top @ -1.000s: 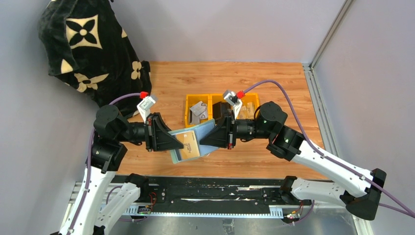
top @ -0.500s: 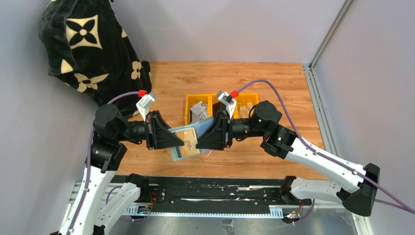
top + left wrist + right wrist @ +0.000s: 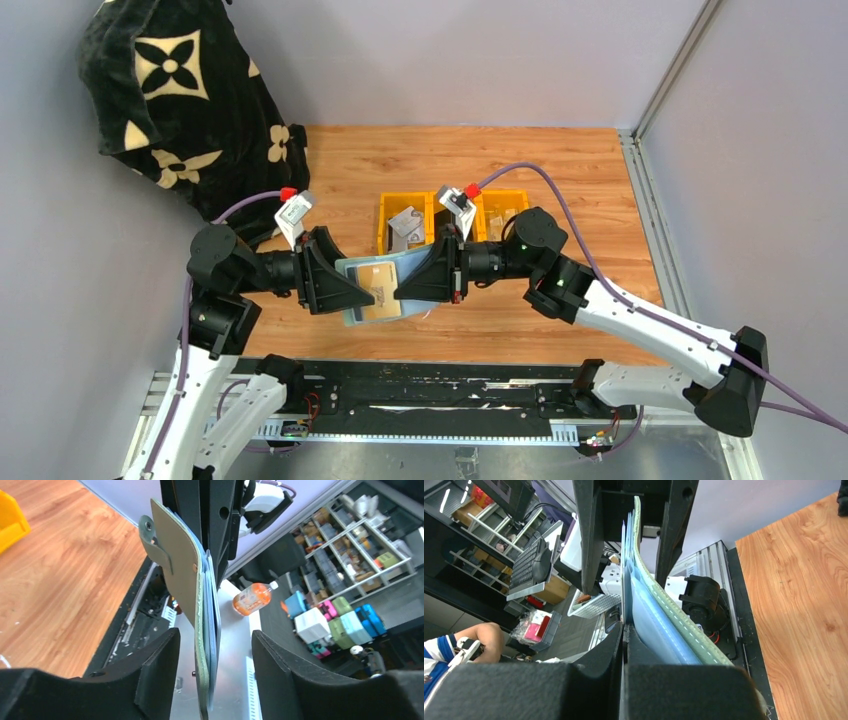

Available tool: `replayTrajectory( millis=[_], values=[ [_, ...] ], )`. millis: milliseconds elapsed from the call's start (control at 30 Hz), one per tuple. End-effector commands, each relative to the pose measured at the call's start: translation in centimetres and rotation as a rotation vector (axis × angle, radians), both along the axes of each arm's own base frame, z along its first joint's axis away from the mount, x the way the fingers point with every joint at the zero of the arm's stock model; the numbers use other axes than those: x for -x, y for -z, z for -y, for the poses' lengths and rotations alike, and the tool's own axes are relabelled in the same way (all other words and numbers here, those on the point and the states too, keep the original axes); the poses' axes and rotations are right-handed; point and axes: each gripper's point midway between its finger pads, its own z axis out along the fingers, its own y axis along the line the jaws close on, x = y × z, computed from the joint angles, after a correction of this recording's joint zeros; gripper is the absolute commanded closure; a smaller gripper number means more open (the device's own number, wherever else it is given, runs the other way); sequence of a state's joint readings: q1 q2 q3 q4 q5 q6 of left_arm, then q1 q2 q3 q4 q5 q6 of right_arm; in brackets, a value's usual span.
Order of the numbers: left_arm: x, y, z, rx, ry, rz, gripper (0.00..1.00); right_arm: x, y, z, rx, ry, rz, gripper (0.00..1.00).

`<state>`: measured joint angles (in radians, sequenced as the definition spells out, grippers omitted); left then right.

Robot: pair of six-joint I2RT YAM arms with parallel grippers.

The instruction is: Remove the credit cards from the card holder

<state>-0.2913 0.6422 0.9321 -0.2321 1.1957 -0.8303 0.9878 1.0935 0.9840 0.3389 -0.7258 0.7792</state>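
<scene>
Now, right gripper (image 3: 624, 630) pinched tight on the card holder (image 3: 352, 272), aloft just in front of the yellow bins (image 3: 384, 228); left gripper (image 3: 215, 650) gapes astride its edge. Best bet: nip only the tan credit card (image 3: 378, 292), pull straight out.

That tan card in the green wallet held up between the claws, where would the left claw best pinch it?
Probably the end of the tan card nearest the left gripper, pinched across its flat faces, approaching from the left. The right gripper is shut on the opposite end of the card holder, blocking that side, and the left jaws stand open astride the holder's edge.
</scene>
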Motion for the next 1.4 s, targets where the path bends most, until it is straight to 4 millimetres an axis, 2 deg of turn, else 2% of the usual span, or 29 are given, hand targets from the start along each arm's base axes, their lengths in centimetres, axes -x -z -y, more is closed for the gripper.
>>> replayTrajectory(
  millis=[0,67,267,467,800,1267,1367],
  values=[
    [0.5,-1.0,0.1,0.084,0.011,-0.042,0.39,-0.1,-1.5,-0.6,-0.085,0.000,-0.009,1.00],
    [0.7,-0.8,0.1,0.082,0.020,-0.051,0.40,-0.3,-1.4,-0.9,-0.087,0.006,-0.020,1.00],
    [2.0,-1.4,-0.1,0.081,0.077,-0.023,0.58,-1.1,-1.0,-0.6,-0.080,0.065,-0.014,1.00],
    [2.5,-1.6,-0.3,0.079,0.090,-0.019,0.64,-1.6,-0.3,0.6,-0.068,0.125,-0.017,1.00],
    [2.4,-2.3,-0.2,0.082,0.092,-0.002,0.87,-1.0,-0.2,1.4,-0.074,0.119,-0.011,1.00],
    [2.5,-2.8,-0.3,0.077,0.090,0.010,0.89,-0.9,0.6,2.1,-0.054,0.136,0.006,1.00],
    [2.4,-2.6,-0.3,0.071,0.084,0.009,0.89,-0.9,0.2,2.0,-0.062,0.135,0.002,1.00]
  ],
)
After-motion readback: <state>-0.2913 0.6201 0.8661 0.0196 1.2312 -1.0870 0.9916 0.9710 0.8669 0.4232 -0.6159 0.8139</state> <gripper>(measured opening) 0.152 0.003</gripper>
